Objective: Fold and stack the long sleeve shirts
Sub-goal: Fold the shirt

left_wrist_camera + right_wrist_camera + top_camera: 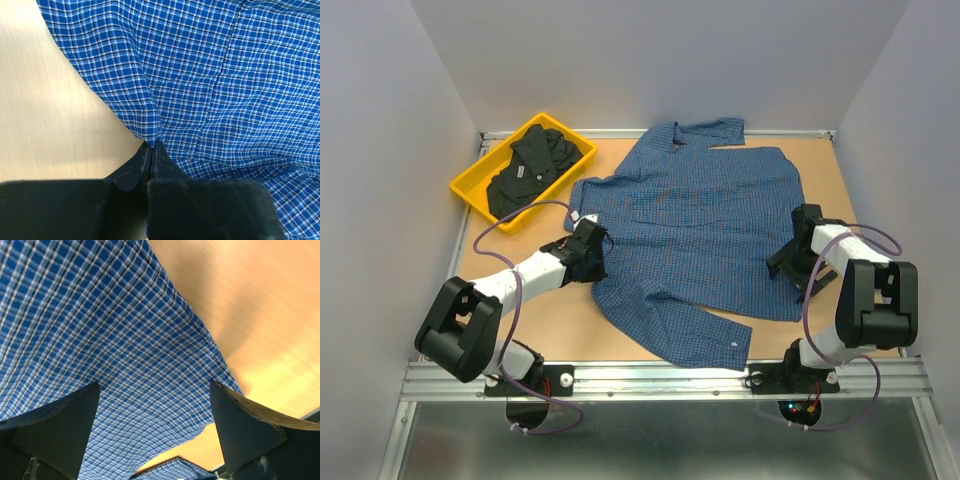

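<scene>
- The blue checked shirt (pixel 700 230) lies opened out over the middle of the worktop (pixel 560 325). Its body reaches toward the far edge, and one sleeve trails down to the near edge.
- The left gripper (pixel 151 150) is pressed together on the shirt's left edge, pinching a small peak of cloth. The checks pucker into that point. This hold looks meant to lift that side and carry it across for a fold.
- The right gripper (pixel 154 385) is spread wide over the shirt's right edge, with cloth below both fingers and nothing caught between them. It is probably placed there to take a matching hold so both sides rise evenly.
- The fabric is a thin weave, bright blue with fine dark and white lines and soft ripples. It will likely sag and slide if held at only one point.
- The black shirt (pixel 530 170) sits crumpled in a yellow bin (pixel 470 190) at the far left corner, well apart from the blue one and not yet folded.
</scene>
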